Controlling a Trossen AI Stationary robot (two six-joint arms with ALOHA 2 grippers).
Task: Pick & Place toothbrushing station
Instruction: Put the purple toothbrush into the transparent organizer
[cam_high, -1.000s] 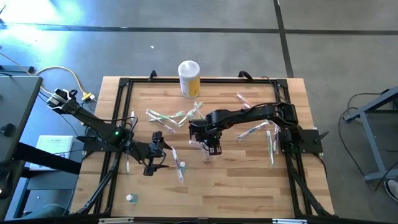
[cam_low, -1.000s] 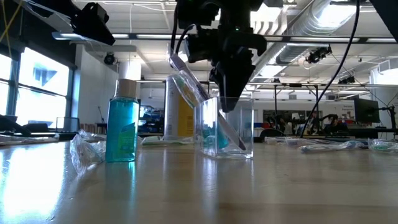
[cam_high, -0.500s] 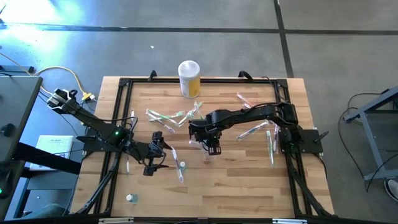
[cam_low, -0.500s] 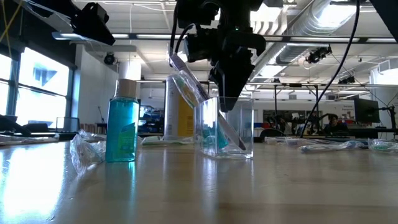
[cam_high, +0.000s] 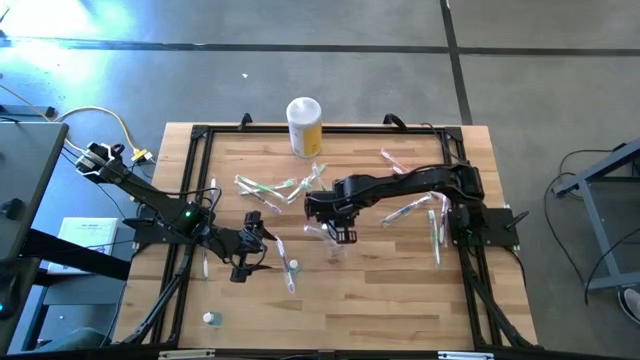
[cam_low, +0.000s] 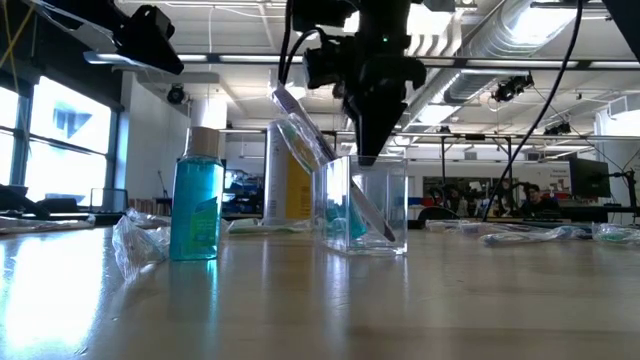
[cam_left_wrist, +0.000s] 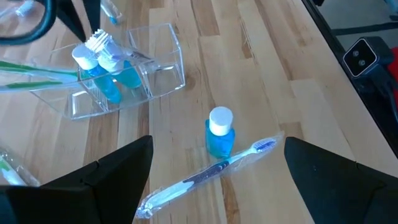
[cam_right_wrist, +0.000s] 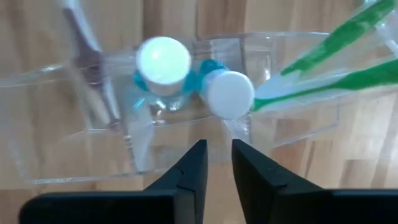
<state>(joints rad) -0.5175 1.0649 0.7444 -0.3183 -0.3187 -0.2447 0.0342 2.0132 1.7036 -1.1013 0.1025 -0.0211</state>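
Wooden table (cam_high: 400, 280) seen by an onlooker at its near edge, with the clear plastic organizer (cam_left_wrist: 127, 71) as the landmark.

Nearer than the organizer, toward its left: a small blue bottle with a white cap (cam_left_wrist: 219, 130) stands upright, and a wrapped toothbrush (cam_left_wrist: 208, 177) lies flat just beside it. No lettering can be read on either (the bottle's front shows a green label patch in the low view). The left gripper (cam_high: 243, 262) waits above this spot, well apart from the organizer, its fingers spread wide and holding nothing.

The organizer stands near the middle of the table. Its compartments hold two blue bottles with white caps (cam_right_wrist: 163, 61), side by side, and green-accented toothbrushes in clear wrap (cam_right_wrist: 323, 74) that lean out over one end wall. In the low view a further wrapped toothbrush (cam_low: 305, 125) rests tilted against its rim.

Directly above the organizer hangs the right gripper (cam_right_wrist: 216, 163), pointing down; its two dark fingers (cam_right_wrist: 193, 163) stand nearly together with a narrow slit between them, and nothing shows in that slit.

Beyond the organizer, loose wrapped toothbrushes (cam_high: 268, 187) lie scattered to the left, and more (cam_high: 415, 208) to the right under the right arm.

Farthest, at the table's back edge: a yellow canister with a white lid (cam_high: 304, 126); its label is too small to read.
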